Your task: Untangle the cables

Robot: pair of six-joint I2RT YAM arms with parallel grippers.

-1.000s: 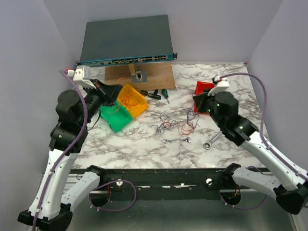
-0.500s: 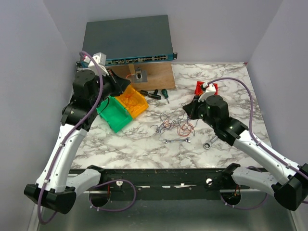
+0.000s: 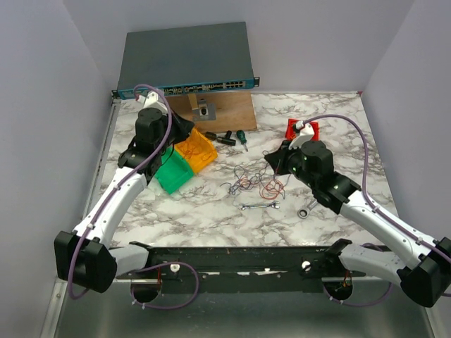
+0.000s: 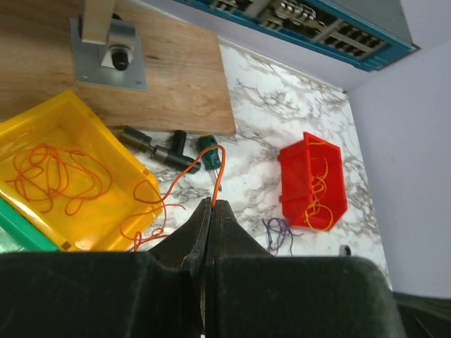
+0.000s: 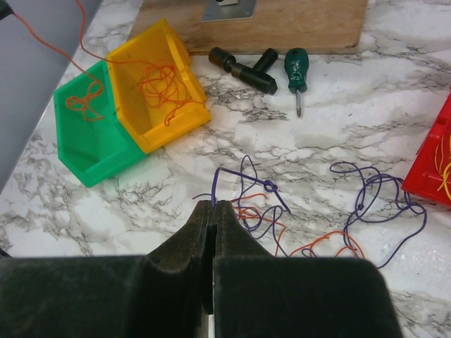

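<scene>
A lab bench: network switch (image 3: 184, 60), sorting bins (image 5: 151, 88), wrenches (image 3: 260, 205), screwdriver (image 5: 297, 72).

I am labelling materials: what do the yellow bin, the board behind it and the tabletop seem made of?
Yellow bin: probably plastic, glossy moulded walls. Board: wood or veneer, matt, visible grain. Tabletop: marble-veined look, possibly printed laminate.

Marble-look tabletop (image 3: 183, 211), plain pale lilac walls (image 3: 42, 84) L/R & rear, soft even light
</scene>
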